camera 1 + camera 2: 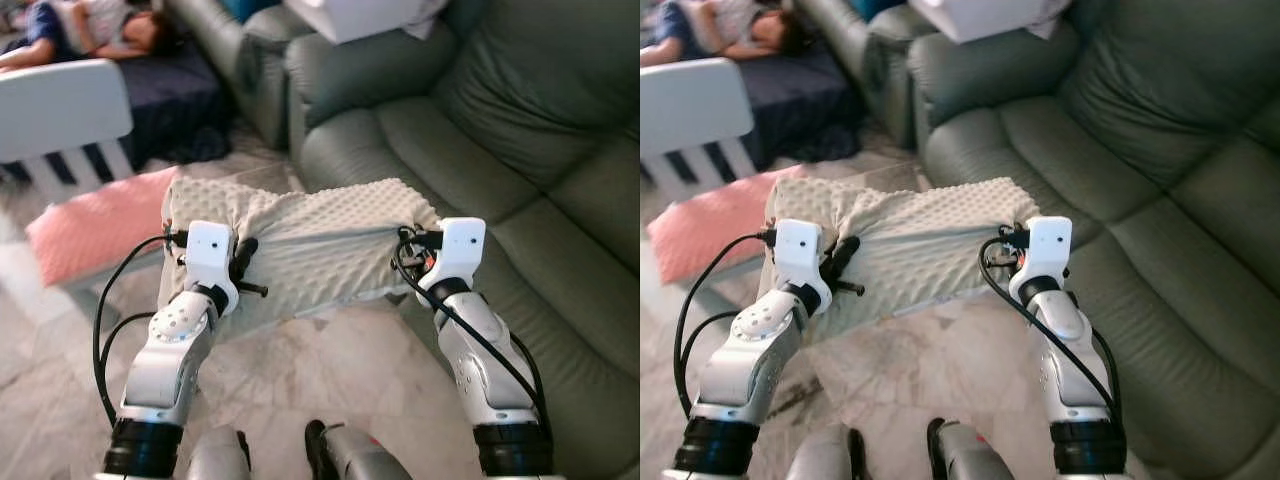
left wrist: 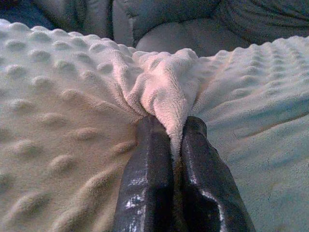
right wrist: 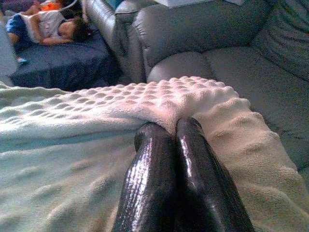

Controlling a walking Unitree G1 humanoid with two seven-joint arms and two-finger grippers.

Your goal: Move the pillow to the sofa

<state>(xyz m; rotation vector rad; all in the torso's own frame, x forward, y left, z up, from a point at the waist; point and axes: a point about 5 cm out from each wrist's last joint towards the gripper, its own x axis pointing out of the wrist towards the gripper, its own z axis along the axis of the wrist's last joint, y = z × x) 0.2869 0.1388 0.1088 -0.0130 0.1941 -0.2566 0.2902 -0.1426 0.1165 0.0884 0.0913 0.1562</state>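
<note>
Looking down from the left eye view, the dotted cream pillow (image 1: 300, 250) is seen held in the air between both arms, over the marble floor (image 1: 340, 370) and just beside the front edge of the grey-green sofa (image 1: 480, 130), with a pink cushion (image 1: 95, 228) behind its left end. In the right eye view the same pillow is carried level, its right end nearest the seat cushions, and a person (image 1: 735, 30) is lying on a dark bed far off to the left. In the left wrist view the left gripper (image 2: 176, 140) is clamped narrow on a bunched fold of the pillow's fleece. In the right wrist view the right gripper (image 3: 174, 128) is pinched tight on the pillow's edge, the sofa seat lying just beyond. The carry is judged best finished by keeping both ends level, swinging the pillow rightward until it is fully above the seat, and only then releasing both pinches together.
</note>
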